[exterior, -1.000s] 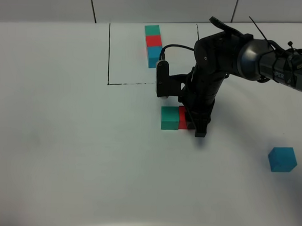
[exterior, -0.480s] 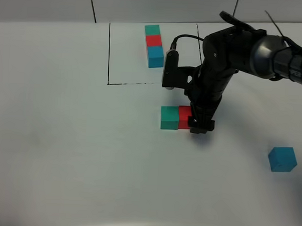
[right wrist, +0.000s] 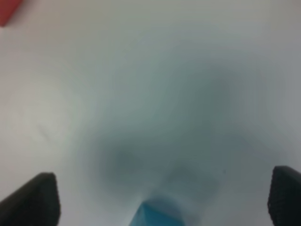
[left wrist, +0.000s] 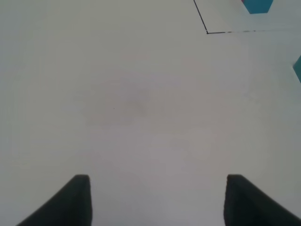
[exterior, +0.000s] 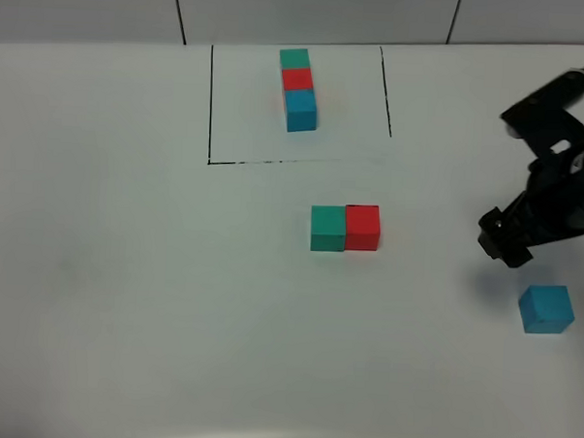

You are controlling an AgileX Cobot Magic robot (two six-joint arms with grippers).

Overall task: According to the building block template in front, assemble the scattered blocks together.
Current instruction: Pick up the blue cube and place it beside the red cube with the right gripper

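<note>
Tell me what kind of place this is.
Probably a robot lab bench: a plain white table with a drawn black rectangle, a loose blue cube, and a black robot gripper.

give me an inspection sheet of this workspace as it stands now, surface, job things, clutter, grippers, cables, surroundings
surface: white table, bare apart from the job's things and a drawn black rectangle.
job's things: building block template, a green, red and blue row, sits inside the rectangle. Green cube and red cube touch side by side in front of it. Blue cube lies apart, far right.
clutter: nothing seen.
grippers: right gripper open and empty, close to the blue cube. Left gripper open, nothing between its fingers, over bare table.
cables: nothing seen.
surroundings: grey wall panels behind the table.
</note>
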